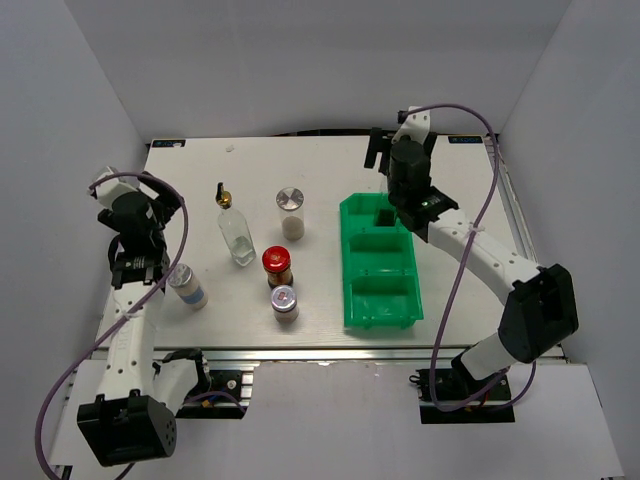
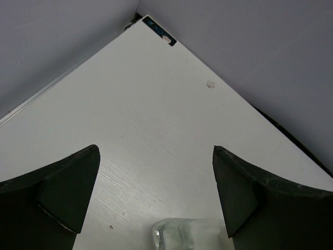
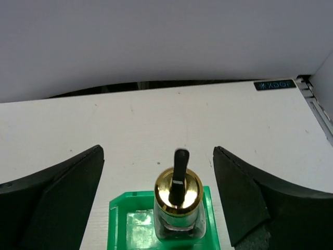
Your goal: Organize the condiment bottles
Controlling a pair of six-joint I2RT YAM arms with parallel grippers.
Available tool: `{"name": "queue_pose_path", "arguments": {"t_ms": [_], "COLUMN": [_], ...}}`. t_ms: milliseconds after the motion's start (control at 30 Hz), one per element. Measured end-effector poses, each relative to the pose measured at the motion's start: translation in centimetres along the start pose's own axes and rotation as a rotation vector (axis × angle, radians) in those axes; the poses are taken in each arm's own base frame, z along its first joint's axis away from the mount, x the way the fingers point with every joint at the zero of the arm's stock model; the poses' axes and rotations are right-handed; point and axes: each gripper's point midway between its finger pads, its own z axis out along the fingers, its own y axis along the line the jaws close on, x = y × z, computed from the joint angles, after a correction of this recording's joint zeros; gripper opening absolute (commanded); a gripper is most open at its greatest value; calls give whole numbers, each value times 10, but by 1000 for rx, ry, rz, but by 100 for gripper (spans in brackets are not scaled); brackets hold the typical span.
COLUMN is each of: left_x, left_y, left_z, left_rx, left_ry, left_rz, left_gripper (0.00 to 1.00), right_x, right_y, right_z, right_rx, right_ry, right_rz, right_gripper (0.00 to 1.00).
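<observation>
White walls all round, a white table (image 1: 230, 325) below, and your right gripper (image 3: 156, 156) hangs over the far compartment of the green bin (image 1: 383, 322), jaws wide apart and holding nothing. Between them stands one tall pourer bottle (image 3: 178, 208), upright in that compartment and free of both fingers. Watch it here: lift out crooked and a finger catches the gold-and-black spout, and a tall bottle in a shallow pocket looks easy to tip. Go straight up.

On the left, your left gripper (image 2: 156, 151) is spread wide too and empty. There's a scrap of clear glass (image 2: 182, 234) at the bottom edge of its view, and I can't tell which bottle it is.

Five stand on the table: the second pourer bottle (image 1: 237, 238), the far silver-lidded jar (image 1: 290, 212), the red-capped jar (image 1: 277, 265) just beside the near silver-lidded jar (image 1: 285, 302), and the left silver-lidded jar (image 1: 187, 287). That close pair is your trouble spot, since fingers going round one may shove the other.

Writing? There's a dark corner sticker (image 3: 274, 84) with pale letters, too blurred to read. No jar label is legible.
</observation>
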Motion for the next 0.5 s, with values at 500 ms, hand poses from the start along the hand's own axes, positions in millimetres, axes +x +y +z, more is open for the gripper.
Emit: {"name": "queue_pose_path", "arguments": {"t_ms": [500], "left_x": [-75], "left_y": [-108], "left_z": [-62], "left_rx": [533], "left_ry": [-118], "left_rz": [-9], "left_gripper": [98], "right_x": [-99], "right_y": [-30], "right_z": [-78], "right_rx": [-82], "right_ry": [-98], "right_rz": [15], "right_gripper": [89]}}
